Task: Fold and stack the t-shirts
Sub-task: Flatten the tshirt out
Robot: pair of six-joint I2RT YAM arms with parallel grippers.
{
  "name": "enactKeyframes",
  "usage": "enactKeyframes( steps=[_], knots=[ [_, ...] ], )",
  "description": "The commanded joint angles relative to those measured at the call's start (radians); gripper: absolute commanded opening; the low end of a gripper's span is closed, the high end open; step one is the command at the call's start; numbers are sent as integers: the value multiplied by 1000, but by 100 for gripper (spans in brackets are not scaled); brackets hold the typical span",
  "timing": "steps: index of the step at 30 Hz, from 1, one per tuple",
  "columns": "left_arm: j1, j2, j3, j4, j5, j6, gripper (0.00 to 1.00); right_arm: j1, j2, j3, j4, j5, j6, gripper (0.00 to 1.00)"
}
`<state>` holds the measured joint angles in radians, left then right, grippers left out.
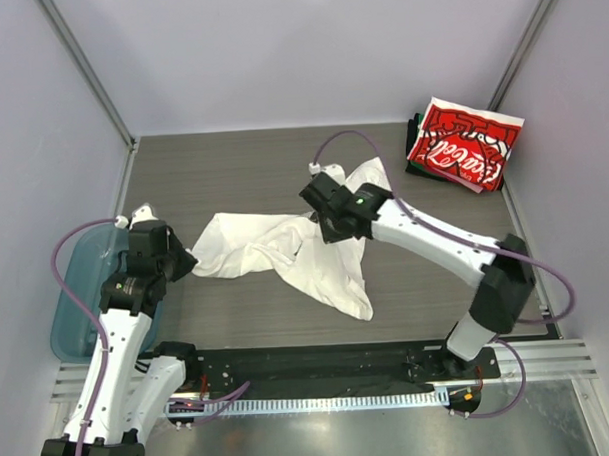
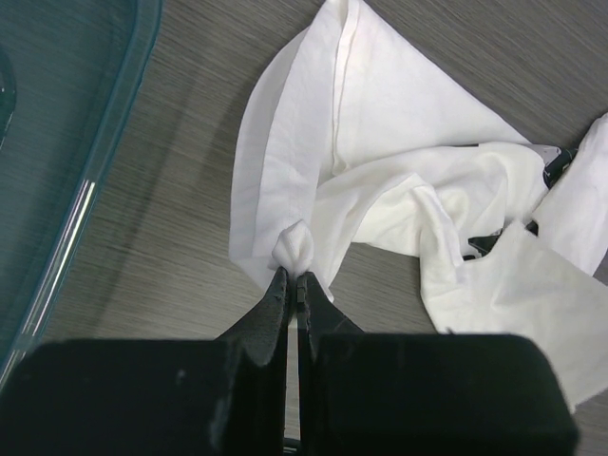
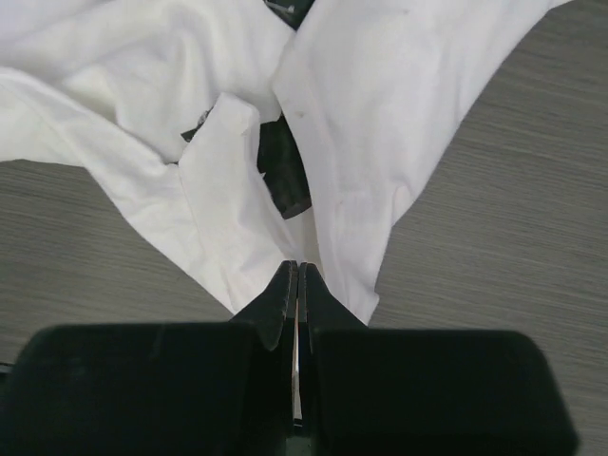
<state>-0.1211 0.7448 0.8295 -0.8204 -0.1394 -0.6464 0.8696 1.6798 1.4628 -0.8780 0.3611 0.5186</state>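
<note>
Lying crumpled and twisted in the middle of the worktop, the white tee is far from flat. Its cloth is bunched, with one panel trailing toward the near edge and another reaching toward the far right. The left hand pinches a small tuft at the shirt's left end, its fingers pressed together on the cloth. The right hand is likewise closed, and its tips appear to nip an edge of the same shirt near its middle. In the far right corner sits a folded stack with a red shirt with white script on top, well apart from the tee. A teal bin lies at the left edge, just beside the left arm. Judging by this, the other shirts are already folded and stacked, while the white one has yet to be spread out, folded and carried to the pile.
</note>
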Motion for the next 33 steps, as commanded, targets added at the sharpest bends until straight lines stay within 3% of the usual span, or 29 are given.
enactKeyframes(
  steps=[1,19,22,26,33],
  knots=[
    [1,-1,40,17,-14,7,0,6,-144,65,-67,91,-35,1],
    [1,73,649,-115,-66,31,0,6,-661,241,-52,317,-340,1],
    [1,88,721,-112,-25,43,0,6,-755,283,37,286,-402,1],
    [1,99,860,-99,43,99,0,6,-867,312,128,130,-544,1],
    [-14,87,1043,-28,130,107,0,5,-916,433,178,-66,-634,1]
  ],
)
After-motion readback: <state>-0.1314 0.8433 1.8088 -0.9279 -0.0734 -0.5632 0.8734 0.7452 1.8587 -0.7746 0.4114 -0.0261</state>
